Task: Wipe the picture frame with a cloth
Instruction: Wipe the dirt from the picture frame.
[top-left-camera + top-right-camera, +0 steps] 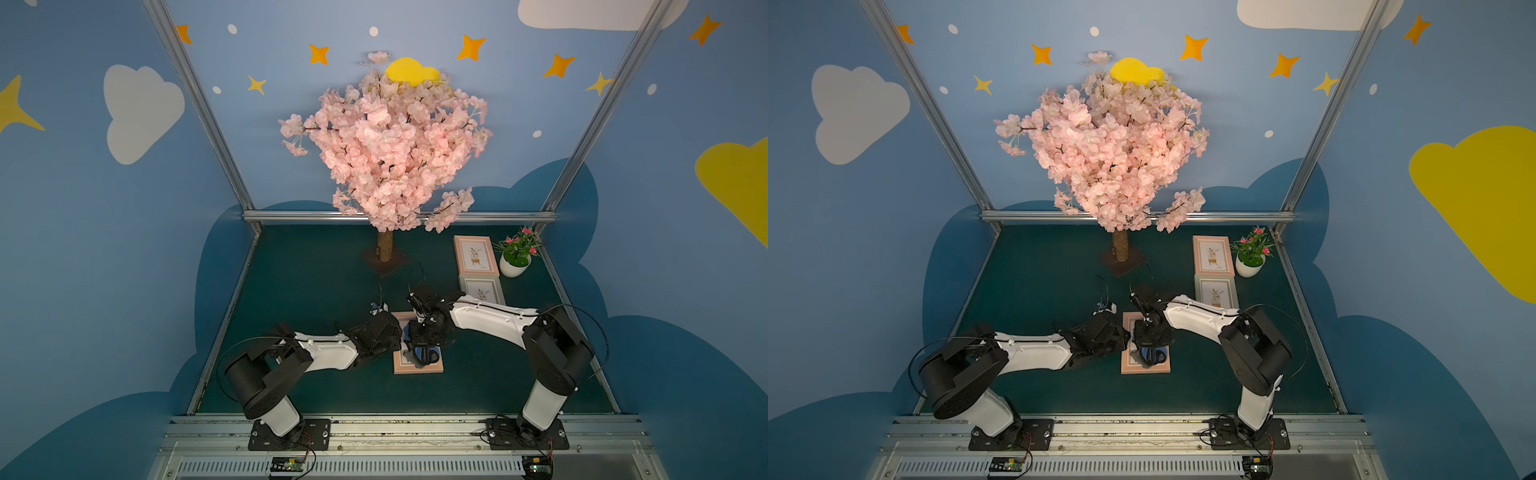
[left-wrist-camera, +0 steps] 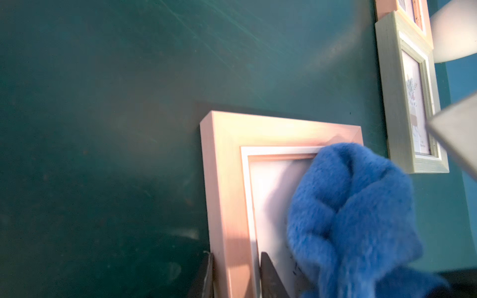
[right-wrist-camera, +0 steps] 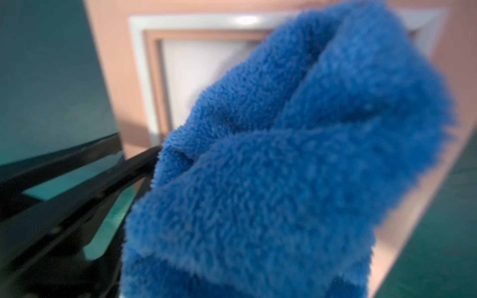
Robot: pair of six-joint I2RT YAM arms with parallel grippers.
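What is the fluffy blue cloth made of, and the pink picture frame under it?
The bunched blue plush cloth looks like microfibre: dense, fuzzy pile all over. The pink rectangular picture frame looks like satin-finished wood or plastic: faint brushed streaks, mitred corner. Which, I cannot tell.

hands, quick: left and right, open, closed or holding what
left hand: closed on the side rail of the pink picture frame
right hand: closed on the bunched blue cloth, over the frame
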